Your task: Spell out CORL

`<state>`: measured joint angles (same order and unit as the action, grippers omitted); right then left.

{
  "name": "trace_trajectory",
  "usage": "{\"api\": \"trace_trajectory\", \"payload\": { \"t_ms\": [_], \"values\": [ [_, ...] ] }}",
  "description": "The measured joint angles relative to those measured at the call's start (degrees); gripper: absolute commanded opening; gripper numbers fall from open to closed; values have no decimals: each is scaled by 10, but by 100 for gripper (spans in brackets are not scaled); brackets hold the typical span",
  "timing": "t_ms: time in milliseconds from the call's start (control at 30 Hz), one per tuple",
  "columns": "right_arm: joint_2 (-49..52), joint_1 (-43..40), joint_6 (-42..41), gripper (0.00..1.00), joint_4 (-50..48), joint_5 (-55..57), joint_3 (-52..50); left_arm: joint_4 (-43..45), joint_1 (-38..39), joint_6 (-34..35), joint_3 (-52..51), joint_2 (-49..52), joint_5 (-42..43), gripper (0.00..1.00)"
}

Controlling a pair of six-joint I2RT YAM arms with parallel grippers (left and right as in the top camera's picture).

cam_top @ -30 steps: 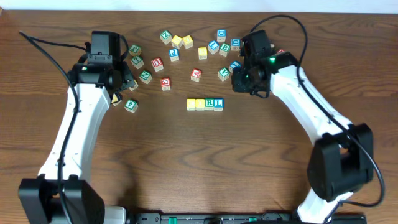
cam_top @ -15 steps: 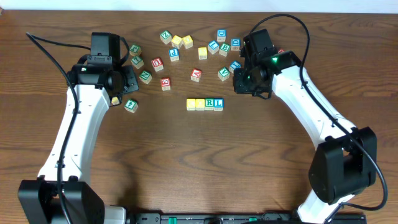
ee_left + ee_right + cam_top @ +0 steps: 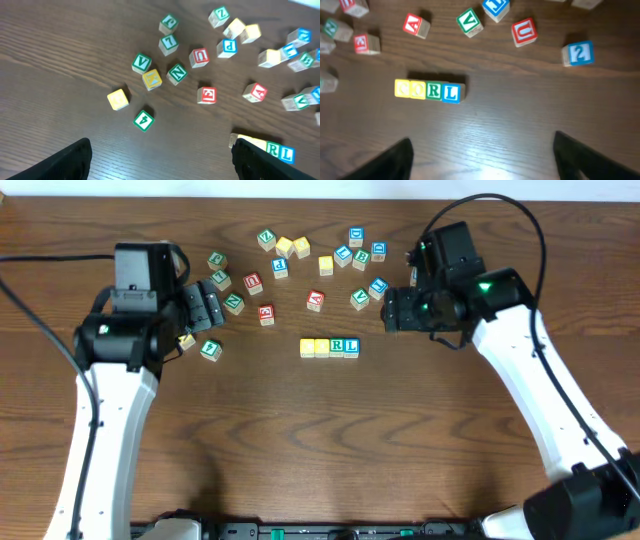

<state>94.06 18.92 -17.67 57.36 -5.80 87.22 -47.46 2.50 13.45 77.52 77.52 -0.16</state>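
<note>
Four cubes stand touching in a straight row at the table's middle: a yellow C cube (image 3: 307, 348) (image 3: 402, 89), a yellow O cube (image 3: 322, 348) (image 3: 418, 90), a green R cube (image 3: 337, 346) (image 3: 434, 91) and a blue L cube (image 3: 351, 347) (image 3: 451, 92). My left gripper (image 3: 207, 304) (image 3: 162, 162) hovers open and empty left of the row, among loose cubes. In the left wrist view one finger hides part of the row, whose R cube (image 3: 273, 148) and L cube (image 3: 286, 153) show. My right gripper (image 3: 395, 308) (image 3: 480, 160) hangs open and empty to the row's upper right.
Loose cubes lie scattered behind the row: a green V (image 3: 469, 22), a red A (image 3: 415, 25), a red U (image 3: 524, 31), a blue 2 (image 3: 579, 53). Near the left gripper lie a green 4 (image 3: 144, 120), a yellow cube (image 3: 118, 99) and a green N (image 3: 176, 73).
Both grippers have gone from nearly shut to wide open. Both arms have risen, the right one also moving slightly rightwards. The row of four cubes has not moved.
</note>
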Motion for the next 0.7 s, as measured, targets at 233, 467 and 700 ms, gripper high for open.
{"api": "trace_trajectory", "payload": {
  "t_ms": [233,467,700],
  "values": [
    [-45,0,3,99,25,17,0,-2,0,0,0,-10,0,90],
    [-116,-3,3,99,50,23,0,-2,0,0,0,-10,0,90],
    [-153,-3,3,99,52,23,0,-2,0,0,0,-10,0,91]
  ]
}}
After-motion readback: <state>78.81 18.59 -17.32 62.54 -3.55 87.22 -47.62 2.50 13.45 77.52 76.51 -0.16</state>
